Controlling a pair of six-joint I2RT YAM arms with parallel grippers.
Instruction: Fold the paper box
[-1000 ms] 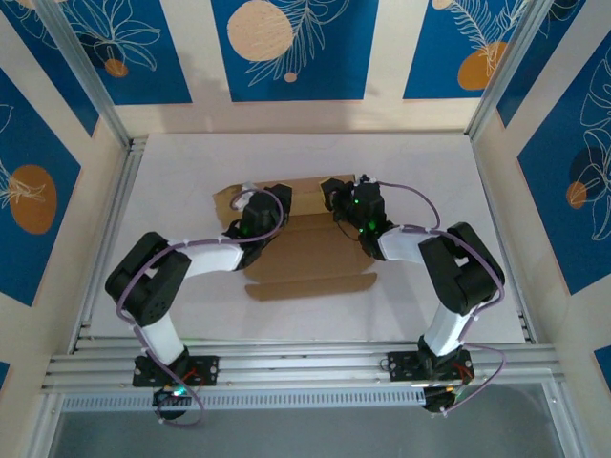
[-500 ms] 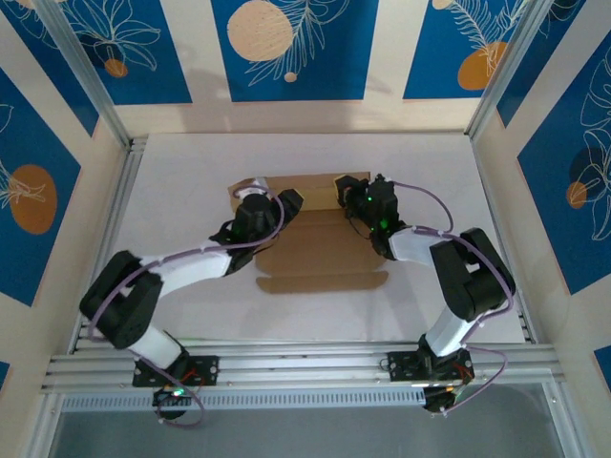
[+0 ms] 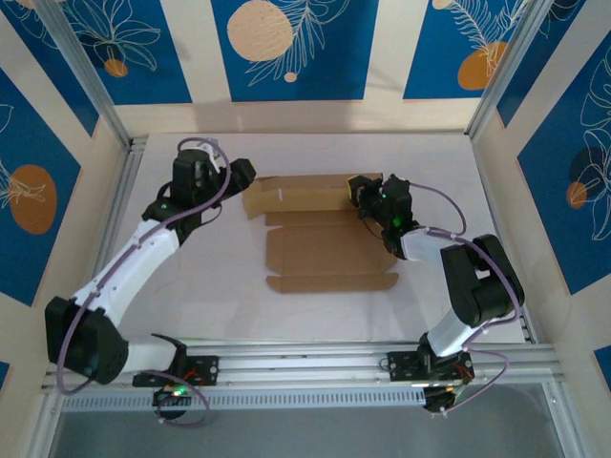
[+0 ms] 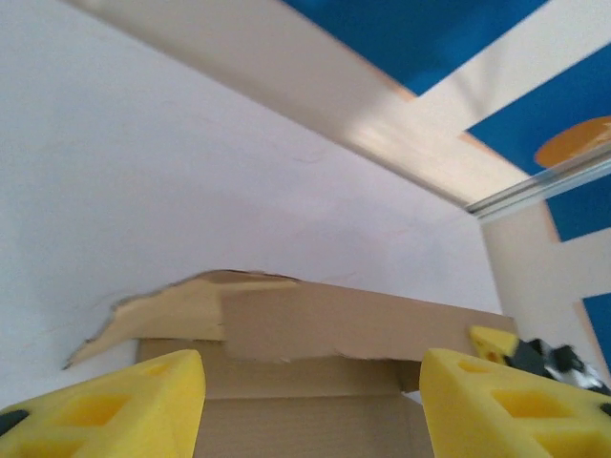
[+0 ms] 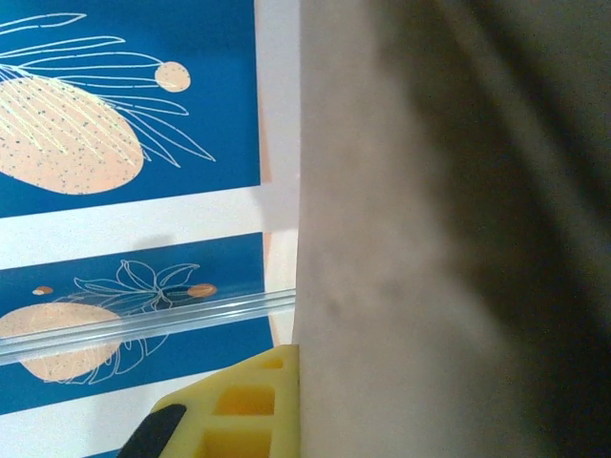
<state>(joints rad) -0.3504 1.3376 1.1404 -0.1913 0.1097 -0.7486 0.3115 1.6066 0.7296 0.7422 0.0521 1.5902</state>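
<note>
On white table (image 3: 191, 286), paper box (image 3: 325, 253), right claw (image 3: 361, 191) gripping it, blue walls (image 3: 286, 48)

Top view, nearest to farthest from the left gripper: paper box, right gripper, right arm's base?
1. paper box: its left end lies just right of the left gripper.
2. right gripper: at the box's far right corner.
3. right arm's base: near edge, right side.

The paper box (image 3: 320, 250) is plain brown corrugated cardboard, partly folded, lying on the white bench (image 3: 220, 286) toward its far side. Its base and notched near flap lie flat. The long far panel stands raised, with its left end flap splayed outward.
</note>
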